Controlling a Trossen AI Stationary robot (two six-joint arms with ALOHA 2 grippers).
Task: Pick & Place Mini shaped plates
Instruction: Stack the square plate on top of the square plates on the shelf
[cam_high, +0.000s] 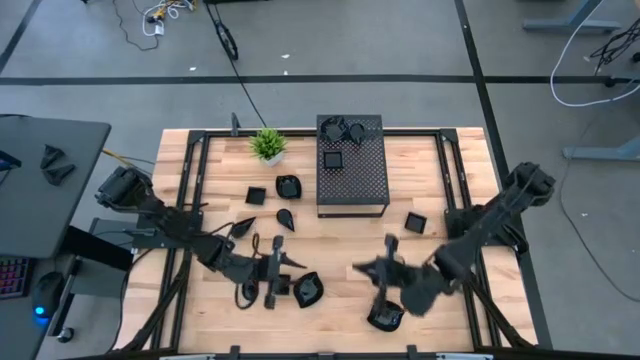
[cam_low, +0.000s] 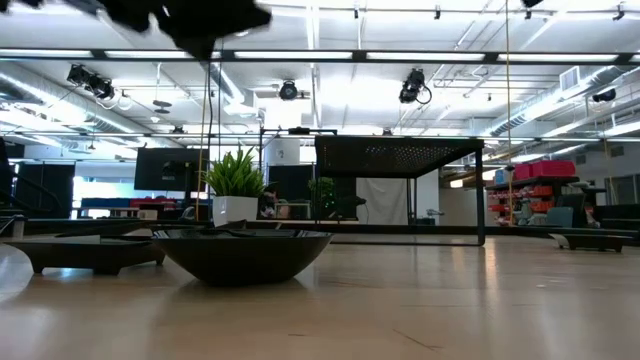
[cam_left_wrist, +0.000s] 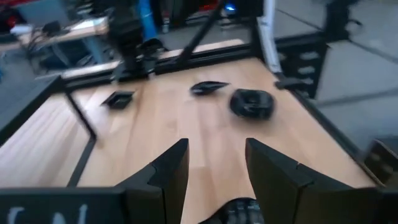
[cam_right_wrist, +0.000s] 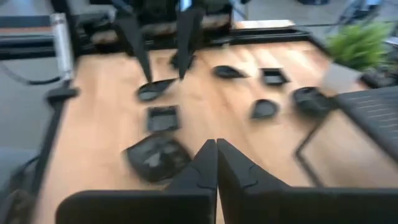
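Observation:
Small glossy black mini shaped plates lie scattered flat on the wooden table: a square one (cam_high: 256, 195), a rounded one (cam_high: 288, 186), a teardrop (cam_high: 285, 217), a square one (cam_high: 415, 222) and two near the front (cam_high: 308, 290) (cam_high: 385, 318). More rest on top of the black perforated box (cam_high: 352, 185). My left gripper (cam_high: 285, 265) hovers open over the front left of the table, with bare wood between its fingers (cam_left_wrist: 214, 168). My right gripper (cam_high: 365, 268) hovers shut (cam_right_wrist: 216, 155) over the front middle and holds nothing.
A small green potted plant (cam_high: 268, 145) stands at the far edge beside the box. A black frame (cam_high: 190, 190) runs around the tabletop. In the low view a deep plate (cam_low: 240, 255) sits close to the camera. Bare wood lies between the two grippers.

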